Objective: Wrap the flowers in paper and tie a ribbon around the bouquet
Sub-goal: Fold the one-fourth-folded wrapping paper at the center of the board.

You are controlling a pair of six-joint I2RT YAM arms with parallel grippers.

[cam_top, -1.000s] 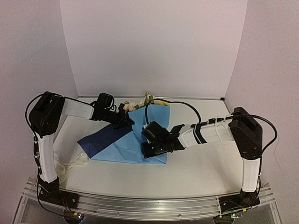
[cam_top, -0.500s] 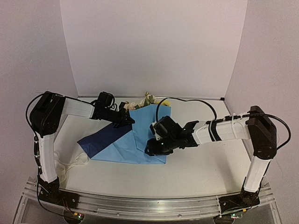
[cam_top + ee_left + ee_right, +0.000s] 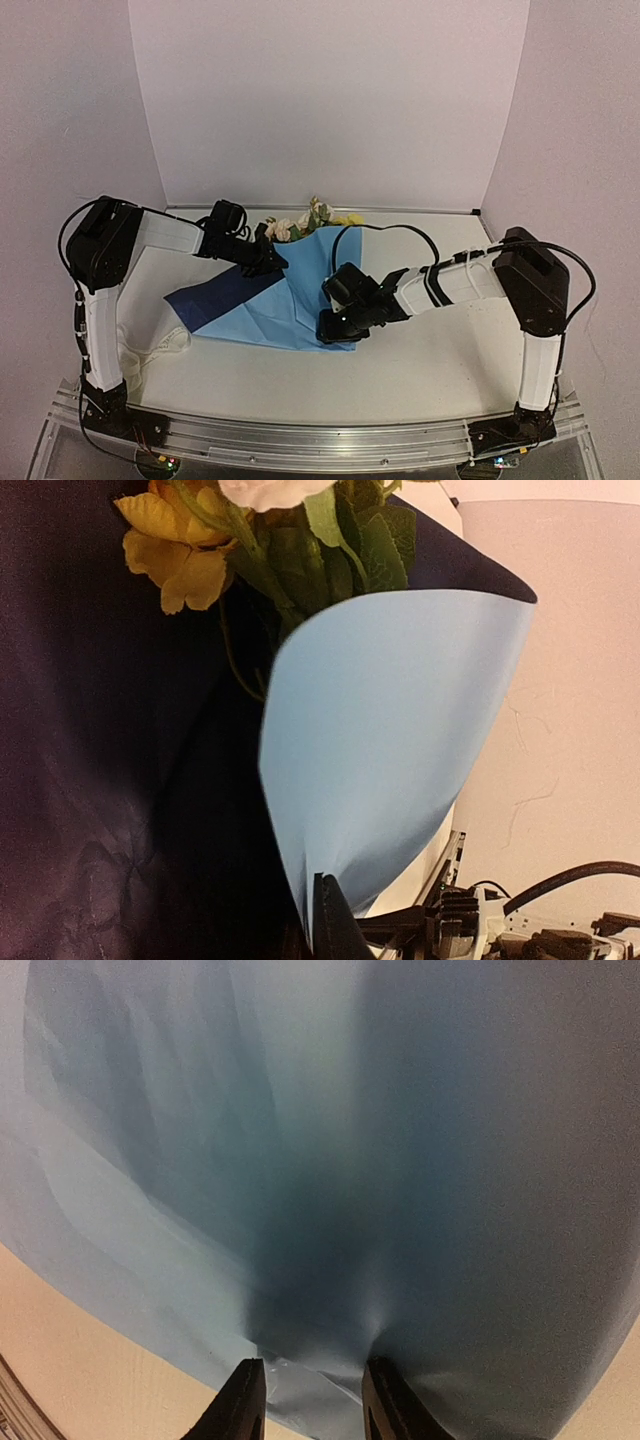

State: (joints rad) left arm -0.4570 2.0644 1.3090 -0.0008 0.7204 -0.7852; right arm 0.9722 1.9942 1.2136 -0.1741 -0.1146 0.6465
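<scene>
Though lying loose, nearest the arm bases at the left: the ribbon (image 3: 160, 347), off-white, bunched on the table (image 3: 430, 370) beside the left arm's upright link, apart from both grippers. A little farther in, at the near right corner of the paper (image 3: 265, 310): the right gripper (image 3: 337, 325), resting on the sheet. From its wrist camera, fingertips (image 3: 243, 1405) clearly apart, both touching the light-blue surface, a small pucker raised between them; no clamp on the sheet to be seen. Spread across the middle of the table: the paper itself, light blue on top, a dark navy reverse turned up along its left flap, the right part lifted and curling over. Beyond that, at the raised far edge: the left gripper (image 3: 274, 260), closed tight on the paper's edge, one dark finger (image 3: 325, 920) against the curled sheet in the wrist view. Farthest back, close to the rear wall: the flowers (image 3: 300, 222), pink, cream and yellow heads with green leaves poking out past the paper's top, stems running down into the fold.
</scene>
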